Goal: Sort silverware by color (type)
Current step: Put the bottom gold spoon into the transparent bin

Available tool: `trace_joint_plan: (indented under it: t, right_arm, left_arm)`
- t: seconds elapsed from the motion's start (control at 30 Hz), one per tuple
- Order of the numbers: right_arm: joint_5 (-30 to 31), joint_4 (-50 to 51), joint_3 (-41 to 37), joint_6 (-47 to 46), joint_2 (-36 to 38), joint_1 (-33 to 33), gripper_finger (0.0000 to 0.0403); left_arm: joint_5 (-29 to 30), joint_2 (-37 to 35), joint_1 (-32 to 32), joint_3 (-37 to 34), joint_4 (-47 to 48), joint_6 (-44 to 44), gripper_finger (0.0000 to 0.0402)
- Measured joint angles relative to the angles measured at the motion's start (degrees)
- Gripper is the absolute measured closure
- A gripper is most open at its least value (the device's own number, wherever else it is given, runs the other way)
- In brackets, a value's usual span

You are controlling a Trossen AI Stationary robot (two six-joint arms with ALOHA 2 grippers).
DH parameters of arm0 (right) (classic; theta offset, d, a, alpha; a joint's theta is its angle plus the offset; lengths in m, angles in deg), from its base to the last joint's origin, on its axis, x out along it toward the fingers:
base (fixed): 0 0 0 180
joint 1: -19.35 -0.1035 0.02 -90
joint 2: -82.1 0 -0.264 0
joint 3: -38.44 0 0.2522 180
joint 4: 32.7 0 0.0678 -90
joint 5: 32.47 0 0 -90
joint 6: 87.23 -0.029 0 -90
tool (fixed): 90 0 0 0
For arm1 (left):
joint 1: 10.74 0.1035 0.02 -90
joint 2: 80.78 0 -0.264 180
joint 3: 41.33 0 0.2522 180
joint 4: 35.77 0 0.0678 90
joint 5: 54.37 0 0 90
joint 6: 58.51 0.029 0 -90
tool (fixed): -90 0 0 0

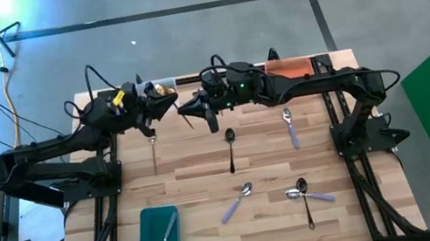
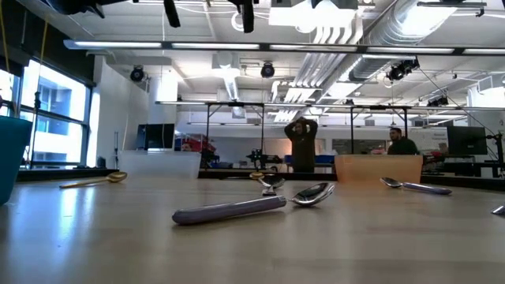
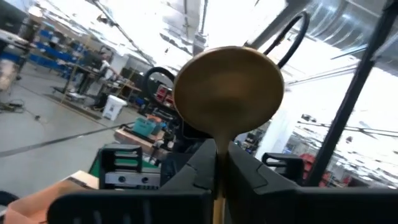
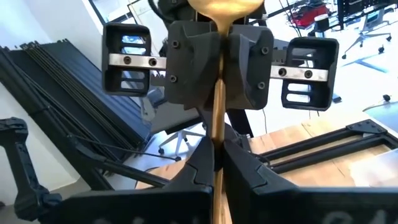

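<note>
Both grippers pinch one gold spoon point(image 3: 229, 93). The left gripper point(image 1: 168, 104) clamps its neck below the bowl. The right gripper point(image 1: 186, 106) clamps the handle between its fingers point(image 4: 245, 163).

Pale wood, dull plastic, polished metal.

The tabletop of pale wooden planks point(image 1: 199, 181) looks smooth with a soft sheen. At lower left of the high view sits a matt teal plastic tray point(image 1: 149, 238). The slim gold metal spoon point(image 3: 229, 93), centre of the left wrist view, has a brushed, satiny bowl. The silver spoon with a lilac handle point(image 2: 252, 207) shines mirror-bright at its bowl, its handle duller. The black spoon point(image 1: 231, 149) is glossy.
</note>
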Motion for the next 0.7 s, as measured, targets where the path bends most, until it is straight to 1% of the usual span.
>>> trace_joint_plan:
  t: [0.1, 0.23, 0.3, 0.37, 0.43, 0.53, 0.63, 0.7]
  right_arm:
    - [1.0, 0.0, 0.0, -0.4, 0.0, -0.1, 0.0385]
    - [4.2, -0.1, 0.1, -0.4, 0.0, -0.4, 0.0351]
    - [4.9, 0.0, 0.1, -0.5, 0.0, -0.5, 0.0335]
    - [5.0, 0.6, 0.1, -0.5, 0.0, -0.4, 0.0321]
    - [5.1, 2.3, 0.1, -0.5, 0.3, -0.4, 0.0308]
    - [7.0, 7.2, 0.0, -0.3, 1.5, -0.4, 0.0298]
    - [7.7, 13.5, 0.0, 0.9, 4.0, -0.4, 0.0299]
    - [8.5, 18.3, 0.0, 2.7, 6.3, -0.5, 0.0308]
  left_arm:
    - [-2.2, 0.0, 1.2, 0.4, 0.5, -0.8, 0.0396]
    - [-4.3, -0.1, 3.6, 1.8, 1.3, -1.0, 0.0398]
    - [-5.8, -0.3, 4.9, 3.3, 3.6, -0.9, 0.0398]
    - [-8.0, -0.6, 6.4, 5.3, 8.0, 0.5, 0.0399]
    - [-10.1, -0.7, 8.3, 7.9, 14.0, 2.2, 0.0399]
    - [-13.8, -0.6, 12.0, 12.7, 26.2, 6.0, 0.0400]
    - [-17.2, -0.2, 16.2, 18.4, 40.2, 12.1, 0.0400]
    - [-18.4, 0.7, 19.4, 22.2, 51.2, 17.0, 0.0400]
